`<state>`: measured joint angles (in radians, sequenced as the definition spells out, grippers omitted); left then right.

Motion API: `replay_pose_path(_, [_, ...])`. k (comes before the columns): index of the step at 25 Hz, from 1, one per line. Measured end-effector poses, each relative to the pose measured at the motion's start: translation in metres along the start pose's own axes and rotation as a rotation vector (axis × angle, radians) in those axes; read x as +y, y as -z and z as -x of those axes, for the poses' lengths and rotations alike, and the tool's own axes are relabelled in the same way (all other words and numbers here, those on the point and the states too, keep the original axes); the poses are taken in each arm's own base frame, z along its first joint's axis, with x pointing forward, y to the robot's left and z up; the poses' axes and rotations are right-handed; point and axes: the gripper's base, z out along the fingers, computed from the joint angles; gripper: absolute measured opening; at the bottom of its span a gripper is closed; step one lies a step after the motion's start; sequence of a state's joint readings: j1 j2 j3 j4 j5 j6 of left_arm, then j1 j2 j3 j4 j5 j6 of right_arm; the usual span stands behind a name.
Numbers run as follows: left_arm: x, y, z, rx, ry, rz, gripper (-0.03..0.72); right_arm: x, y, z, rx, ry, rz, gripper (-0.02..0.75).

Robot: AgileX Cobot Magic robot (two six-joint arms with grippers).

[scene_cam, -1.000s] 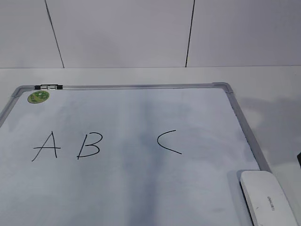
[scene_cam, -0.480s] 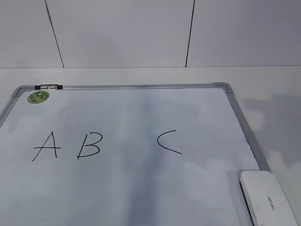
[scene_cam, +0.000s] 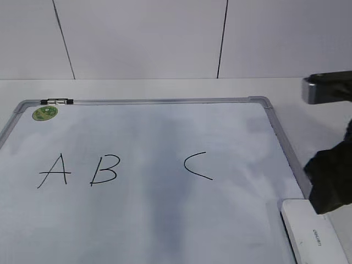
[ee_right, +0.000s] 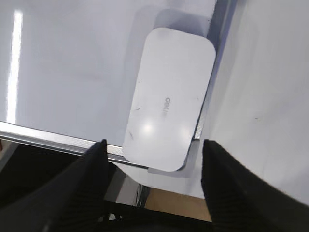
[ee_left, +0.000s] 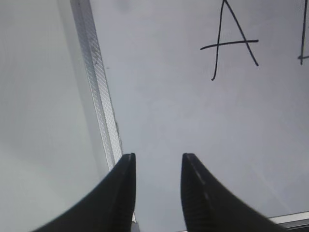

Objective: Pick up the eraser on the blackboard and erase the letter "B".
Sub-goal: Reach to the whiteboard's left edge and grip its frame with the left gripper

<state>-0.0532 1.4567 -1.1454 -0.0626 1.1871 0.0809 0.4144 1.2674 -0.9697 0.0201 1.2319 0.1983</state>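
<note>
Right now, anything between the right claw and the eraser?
Nothing visible. The right claw is open, with the eraser lying bare between its fingers' line of approach at the blackboard corner. Board surface from eraser to the letter "B" also looks bare.

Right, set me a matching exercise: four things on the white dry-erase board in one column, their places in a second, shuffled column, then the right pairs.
Things
1. round green sticker
2. flat white plastic eraser
3. black hand-drawn letter "B"
4. black hand-drawn letter "C"

Places, as the exterior view shows them on the white dry-erase board with its grey frame
a. near right corner, lying over the frame
b. right of centre, alone
c. far left corner
d. directly right of the black letter "A"

Pairs: 1-c, 2-a, 3-d, 4-b
</note>
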Motion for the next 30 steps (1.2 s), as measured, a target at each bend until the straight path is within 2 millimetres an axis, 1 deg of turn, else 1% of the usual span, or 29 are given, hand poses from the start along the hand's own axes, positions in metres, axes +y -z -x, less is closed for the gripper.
replay_pose_path(3, [0.000, 0.000, 0.000, 0.002, 0.001, -0.002, 0.243, 0.010, -0.006, 0.010, 0.017, 0.005, -0.018, 0.461])
replay_pose_path(6, [0.000, 0.000, 0.000, 0.002, 0.001, -0.003, 0.242, 0.011, -0.005, 0.017, 0.008, 0.002, -0.025, 0.461])
replay_pose_path(8, [0.000, -0.001, 0.000, 0.004, 0.003, -0.003, 0.243, 0.012, -0.003, 0.018, 0.002, 0.000, -0.023, 0.461])
replay_pose_path(11, [0.009, -0.005, 0.002, 0.020, 0.034, -0.001, 0.243, 0.012, -0.004, 0.019, 0.004, -0.002, -0.024, 0.461])
replay_pose_path(15, [0.026, -0.016, 0.010, 0.045, 0.095, 0.002, 0.242, 0.012, -0.007, 0.020, 0.016, -0.019, -0.028, 0.461])
replay_pose_path(18, [0.032, -0.023, 0.018, 0.045, 0.110, 0.004, 0.242, 0.012, -0.008, 0.021, 0.017, -0.026, -0.029, 0.461])
replay_pose_path(25, [0.039, -0.059, 0.040, 0.112, 0.112, 0.001, 0.243, 0.012, -0.008, 0.021, 0.018, -0.038, -0.029, 0.461])
replay_pose_path(30, [0.053, -0.079, 0.055, 0.146, 0.136, 0.008, 0.243, 0.012, -0.008, 0.021, 0.018, -0.044, -0.029, 0.461])
